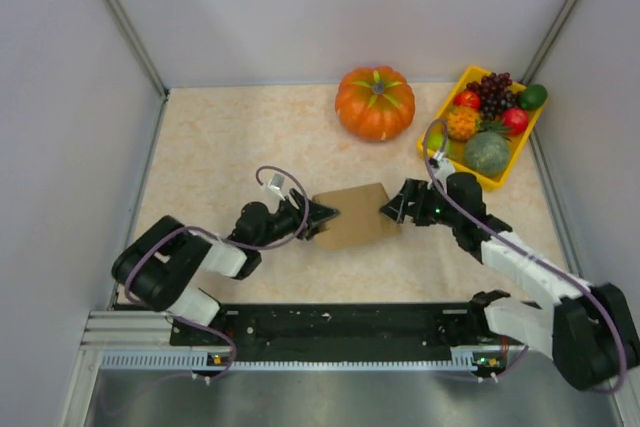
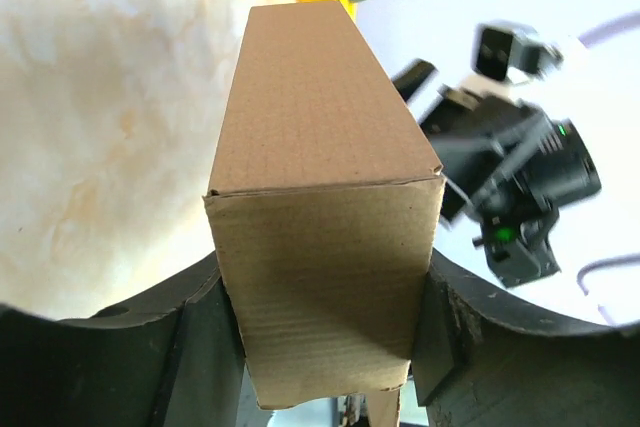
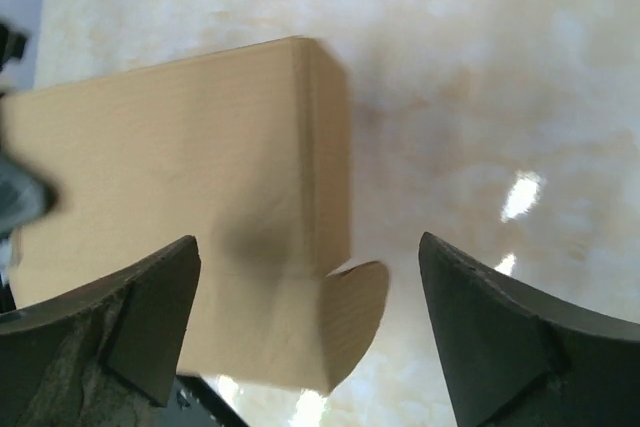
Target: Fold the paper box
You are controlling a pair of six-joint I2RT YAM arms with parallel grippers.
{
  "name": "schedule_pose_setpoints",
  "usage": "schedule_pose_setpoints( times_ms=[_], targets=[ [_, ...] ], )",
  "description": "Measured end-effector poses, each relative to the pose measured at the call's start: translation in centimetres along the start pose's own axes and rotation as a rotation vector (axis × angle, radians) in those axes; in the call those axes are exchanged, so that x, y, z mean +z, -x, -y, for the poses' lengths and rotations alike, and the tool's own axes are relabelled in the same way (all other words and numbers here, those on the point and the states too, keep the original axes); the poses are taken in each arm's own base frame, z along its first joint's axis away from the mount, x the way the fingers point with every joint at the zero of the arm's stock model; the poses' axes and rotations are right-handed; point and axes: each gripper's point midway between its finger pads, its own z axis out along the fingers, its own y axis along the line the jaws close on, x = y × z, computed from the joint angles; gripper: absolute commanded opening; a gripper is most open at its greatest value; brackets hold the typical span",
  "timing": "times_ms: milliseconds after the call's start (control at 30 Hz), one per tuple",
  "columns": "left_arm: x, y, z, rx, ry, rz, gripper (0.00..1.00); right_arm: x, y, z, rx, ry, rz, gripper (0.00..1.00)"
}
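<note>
Left gripper (image 2: 325,322) clamps box (image 2: 320,127) by one end, light thin card, judged crushable, best held at creased edges, while right gripper (image 3: 308,282) stands spread wide about loose flap (image 3: 355,312).

paper box (image 2: 320,147): plain brown cardboard, matt, faint corrugation ribbing showing through, raw cut edges. fingers (image 2: 140,357) of my left gripper (image 2: 325,277) read as dull black, slightly grainy, plastic by the look. my right gripper (image 3: 308,247) has fingers (image 3: 510,337) in the same matt dark stuff, scuffed grey on the inner faces. table (image 3: 480,77): smooth cream marbling, glossy enough to throw bright light spots. pumpkin (image 1: 375,102): shiny orange, plastic-looking. fruit tray (image 1: 525,147): glossy yellow plastic. base rail (image 1: 340,325): matt black, bare metal strip below.
</note>
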Motion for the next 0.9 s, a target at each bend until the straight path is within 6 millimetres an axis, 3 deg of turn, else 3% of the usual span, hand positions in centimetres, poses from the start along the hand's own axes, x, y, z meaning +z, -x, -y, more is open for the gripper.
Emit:
schedule_pose_setpoints(
  times_ms=[133, 233, 300, 367, 467, 600, 900],
  targets=[
    [-2.0, 1.9, 2.1, -0.031, -0.012, 0.014, 0.5, -3.6, 1.9, -7.7, -0.325, 0.101, 0.11, 0.99],
    [-3.6, 2.7, 2.5, -0.069, 0.036, 0.015, 0.54, -6.2, 0.8, -14.9, -0.582, 0.253, 0.149, 0.99],
    [-4.9, 3.1, 2.7, -0.103, 0.077, 0.017, 0.55, -6.9, -0.1, -17.0, -0.711, 0.269, 0.17, 0.99],
    [-6.2, 3.2, 3.3, -0.136, 0.109, 0.021, 0.55, -7.1, -2.4, -18.8, -0.871, 0.276, 0.155, 0.99],
    [-8.0, 3.4, 4.2, -0.19, 0.134, 0.037, 0.54, -6.4, -5.5, -20.8, -1.115, 0.265, 0.11, 0.99],
    [-9.9, 2.7, 4.4, -0.303, 0.167, 0.035, 0.5, -4.4, -7.3, -21.6, -1.371, 0.198, 0.093, 0.99],
    [-11.5, 0.5, 3.8, -0.515, 0.217, -0.013, 0.51, -0.4, -7.5, -21.3, -1.659, 0.045, 0.109, 0.91]
  ],
)
